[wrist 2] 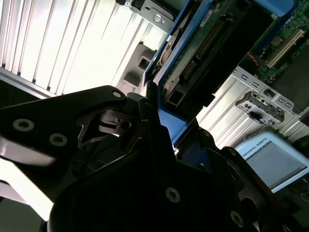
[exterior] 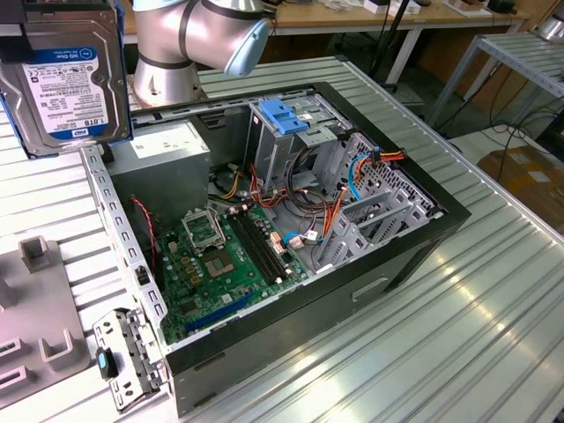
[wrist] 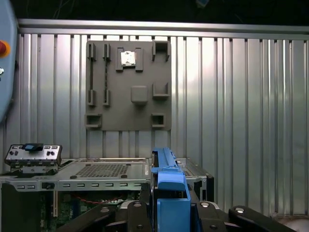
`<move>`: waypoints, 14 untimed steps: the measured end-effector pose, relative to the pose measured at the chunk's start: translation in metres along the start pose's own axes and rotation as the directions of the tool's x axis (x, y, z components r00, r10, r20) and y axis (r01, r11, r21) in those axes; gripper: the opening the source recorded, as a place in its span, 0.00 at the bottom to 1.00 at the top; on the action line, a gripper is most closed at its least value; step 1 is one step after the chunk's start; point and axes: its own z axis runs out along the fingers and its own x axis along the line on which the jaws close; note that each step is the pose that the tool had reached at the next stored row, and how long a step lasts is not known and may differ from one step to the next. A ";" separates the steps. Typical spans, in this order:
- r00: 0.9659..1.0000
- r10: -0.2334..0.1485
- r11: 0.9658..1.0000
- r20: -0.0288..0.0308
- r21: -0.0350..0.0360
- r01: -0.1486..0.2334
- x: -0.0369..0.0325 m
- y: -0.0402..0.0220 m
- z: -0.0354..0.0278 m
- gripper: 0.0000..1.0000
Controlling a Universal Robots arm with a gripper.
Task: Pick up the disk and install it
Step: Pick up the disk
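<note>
End effector (wrist: 170, 209) grips disk (exterior: 60, 77); white-blue label (exterior: 70, 95) showing.

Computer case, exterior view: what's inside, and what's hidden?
A green motherboard, grey power-supply box, metal drive cage with blue latch, and orange and blue cables. The cage walls hide its bays. The disk is outside.

Computer case (exterior: 291, 328) on ribbed table (exterior: 458, 335), motherboard (exterior: 220, 264) inside it, drive cage (exterior: 291, 141) behind motherboard, fixture plate (exterior: 35, 308) and disk (exterior: 62, 79) at the exterior view's left
</note>
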 end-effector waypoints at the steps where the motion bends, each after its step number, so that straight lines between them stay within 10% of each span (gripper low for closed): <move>1: 1.000 0.000 1.000 0.000 0.000 0.000 0.0020 0.0000 -0.0001 0.37; 8: 1.000 0.000 1.000 0.000 0.000 0.000 0.0176 -0.0024 -0.0006 0.37; 14: 1.000 0.000 1.000 -0.002 0.000 0.000 0.0189 -0.0208 -0.0009 0.37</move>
